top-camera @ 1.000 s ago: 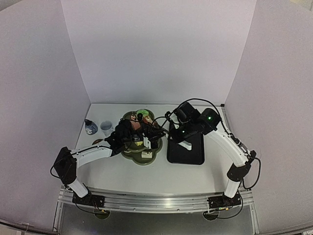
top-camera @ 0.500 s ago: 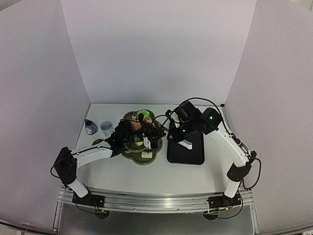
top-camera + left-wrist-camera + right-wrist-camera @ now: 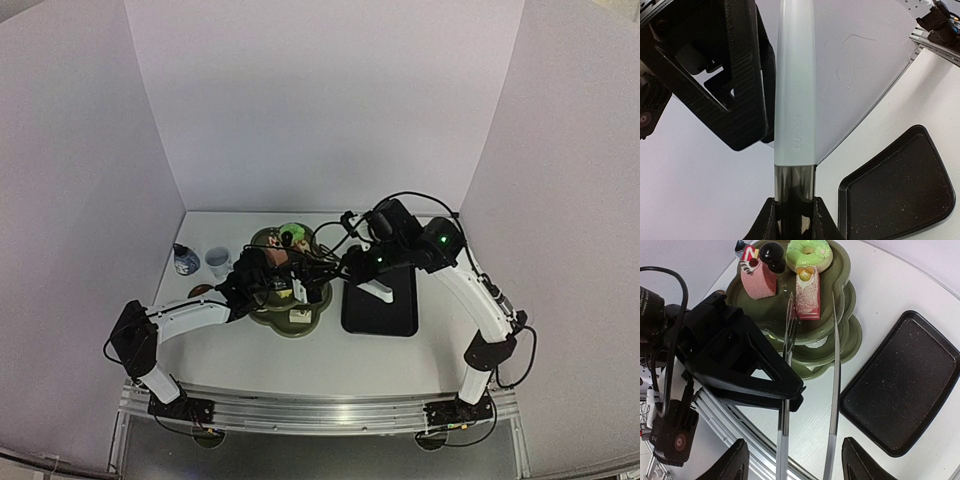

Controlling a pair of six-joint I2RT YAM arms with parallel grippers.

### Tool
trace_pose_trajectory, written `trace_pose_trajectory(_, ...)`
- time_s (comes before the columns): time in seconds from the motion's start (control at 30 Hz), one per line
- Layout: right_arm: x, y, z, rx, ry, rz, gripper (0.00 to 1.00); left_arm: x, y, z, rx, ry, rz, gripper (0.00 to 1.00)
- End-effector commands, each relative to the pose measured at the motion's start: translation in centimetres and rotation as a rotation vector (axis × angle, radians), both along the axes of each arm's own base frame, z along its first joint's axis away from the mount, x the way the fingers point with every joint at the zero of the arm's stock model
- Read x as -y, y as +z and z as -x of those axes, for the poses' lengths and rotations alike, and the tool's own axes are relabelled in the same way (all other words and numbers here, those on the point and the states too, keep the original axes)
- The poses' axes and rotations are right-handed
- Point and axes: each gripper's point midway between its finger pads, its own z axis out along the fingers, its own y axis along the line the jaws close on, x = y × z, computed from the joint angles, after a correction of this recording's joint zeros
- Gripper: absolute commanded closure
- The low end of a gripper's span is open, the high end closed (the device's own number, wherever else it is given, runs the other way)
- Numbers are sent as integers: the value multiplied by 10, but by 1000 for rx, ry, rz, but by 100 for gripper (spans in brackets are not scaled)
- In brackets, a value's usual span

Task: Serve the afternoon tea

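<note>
The olive-green three-tier stand (image 3: 840, 275) carries cakes. Its top tier holds a green doughnut (image 3: 809, 252), a pink cake (image 3: 759, 282) and a red slice (image 3: 807, 297). The metal tongs (image 3: 834, 350) lie spread, their tips either side of the red slice. My left gripper (image 3: 794, 210) is shut on one tong arm (image 3: 795, 100), just past its pale sleeve. My right gripper (image 3: 796, 447) is open, its fingers wide of both tong arms and not touching them. In the top view the stand (image 3: 290, 322) sits mid-table. Two cups (image 3: 217, 262) and a brown coaster (image 3: 200, 290) stand left of it.
The black rectangular tray (image 3: 905, 385) lies bare right of the stand, also in the left wrist view (image 3: 895, 190) and the top view (image 3: 380, 300). White walls close in the table at the back and on both sides.
</note>
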Motion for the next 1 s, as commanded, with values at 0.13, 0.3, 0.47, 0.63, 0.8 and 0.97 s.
trace_pose_trajectory(0.13, 58, -25, 50, -185, -17, 207, 39, -12, 46, 17, 160, -19, 112, 100)
trace_pose_trajectory(0.3, 67, -26, 48, -172, -74, 216, 41, -12, 35, 23, 291, -32, 78, 100)
trace_pose_trajectory(0.47, 66, -34, 47, -189, -106, 209, 48, -12, 23, 23, 348, -30, 46, 100)
trace_pose_trajectory(0.63, 60, -49, 46, -217, -109, 214, 50, -12, 16, 25, 387, -37, 28, 100)
trace_pose_trajectory(0.8, 53, -62, 44, -238, -101, 218, 52, -13, 16, 25, 390, -30, 24, 100)
trace_pose_trajectory(0.97, 50, -70, 42, -251, -96, 233, 73, -12, 15, 22, 392, -22, 21, 100)
